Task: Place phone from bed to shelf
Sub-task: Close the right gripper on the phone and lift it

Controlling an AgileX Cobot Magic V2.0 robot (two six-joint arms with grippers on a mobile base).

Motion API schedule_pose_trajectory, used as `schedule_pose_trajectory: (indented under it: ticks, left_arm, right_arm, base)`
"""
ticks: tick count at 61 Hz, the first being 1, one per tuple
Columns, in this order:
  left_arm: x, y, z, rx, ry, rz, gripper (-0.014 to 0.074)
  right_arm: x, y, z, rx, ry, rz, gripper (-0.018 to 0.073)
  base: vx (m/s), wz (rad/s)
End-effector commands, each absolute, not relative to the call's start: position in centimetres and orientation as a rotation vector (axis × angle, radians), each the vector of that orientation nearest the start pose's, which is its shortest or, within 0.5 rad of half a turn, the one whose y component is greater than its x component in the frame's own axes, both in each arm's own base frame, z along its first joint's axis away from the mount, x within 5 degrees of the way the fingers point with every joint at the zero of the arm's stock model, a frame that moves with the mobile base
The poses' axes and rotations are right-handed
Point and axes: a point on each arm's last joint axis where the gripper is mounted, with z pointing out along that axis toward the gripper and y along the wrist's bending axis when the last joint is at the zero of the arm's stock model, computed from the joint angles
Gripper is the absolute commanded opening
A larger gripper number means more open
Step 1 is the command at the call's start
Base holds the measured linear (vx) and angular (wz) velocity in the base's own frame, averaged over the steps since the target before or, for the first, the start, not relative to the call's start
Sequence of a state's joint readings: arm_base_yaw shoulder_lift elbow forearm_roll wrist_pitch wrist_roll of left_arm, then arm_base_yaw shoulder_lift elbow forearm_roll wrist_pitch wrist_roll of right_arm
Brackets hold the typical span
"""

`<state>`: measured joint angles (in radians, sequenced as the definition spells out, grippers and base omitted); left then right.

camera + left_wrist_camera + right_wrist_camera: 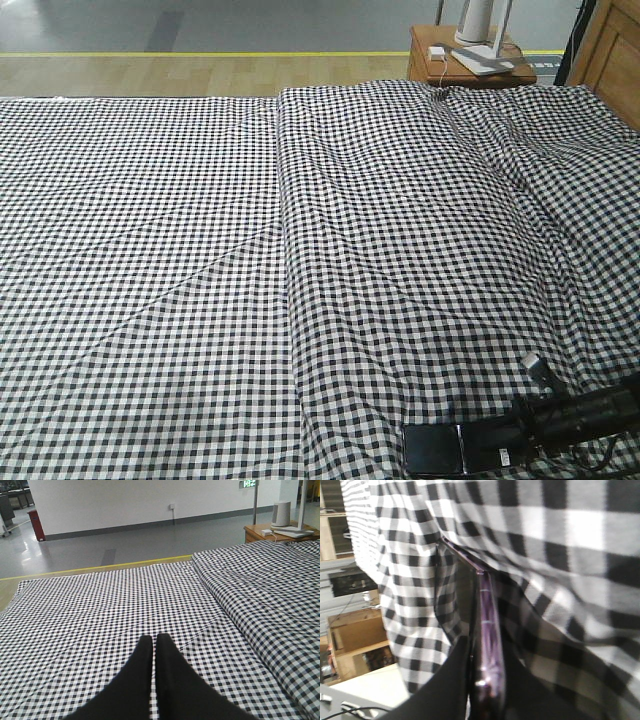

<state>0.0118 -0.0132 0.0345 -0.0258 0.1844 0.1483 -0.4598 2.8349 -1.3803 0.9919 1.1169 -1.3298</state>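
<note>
Closest to the right wrist lens sits the phone, seen edge-on: a thin dark slab with a pinkish-purple rim running up between the two black fingers of the right gripper. Those fingers look pressed against its two broad faces with no gap showing, so we judge the gripper to be clamped on the phone rather than merely beside it. The right-hand finger is blurred, though, and we cannot be fully sure of its contact.

From the front view the phone lies flat at the near right corner of the bed, with the right arm reaching in low from the right. The left gripper hovers over the checked sheet with its fingers together, holding nothing. A wooden nightstand stands past the far edge. We cannot pick out the shelf with any certainty.

We expect the phone to be light and stiff, but glossy and therefore slippery, and its glass faces are fragile. The middle shows no fold, but we would avoid squeezing there. Holding one end by its faces near the rim seems best, with a firm grip. The soft sheet gives underneath, so the lower finger can sink in without scraping.
</note>
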Motion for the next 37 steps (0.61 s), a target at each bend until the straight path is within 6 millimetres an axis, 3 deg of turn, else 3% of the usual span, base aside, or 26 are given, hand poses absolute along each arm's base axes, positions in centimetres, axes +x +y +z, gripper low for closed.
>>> schedule_pose_trajectory:
  ticks: [1, 20, 37]
  left_arm:
    - [5.5, 0.0, 20.0, 0.081, 1.58, 0.088, 0.0001]
    - [5.5, 0.0, 20.0, 0.081, 1.58, 0.088, 0.0001]
    - [5.5, 0.0, 20.0, 0.081, 1.58, 0.088, 0.0001]
  right_arm:
    - [32.6, -8.1, -8.9, -0.059, 2.659, 1.642, -0.0012]
    - [33.0, -8.2, -7.5, -0.093, 2.621, 1.681, -0.001]
    - [34.6, -9.0, -2.7, -0.202, 2.657, 1.556, -0.0008]
  base:
    - [0.0, 0.0]
    - [0.0, 0.0]
    - [0.0, 0.0]
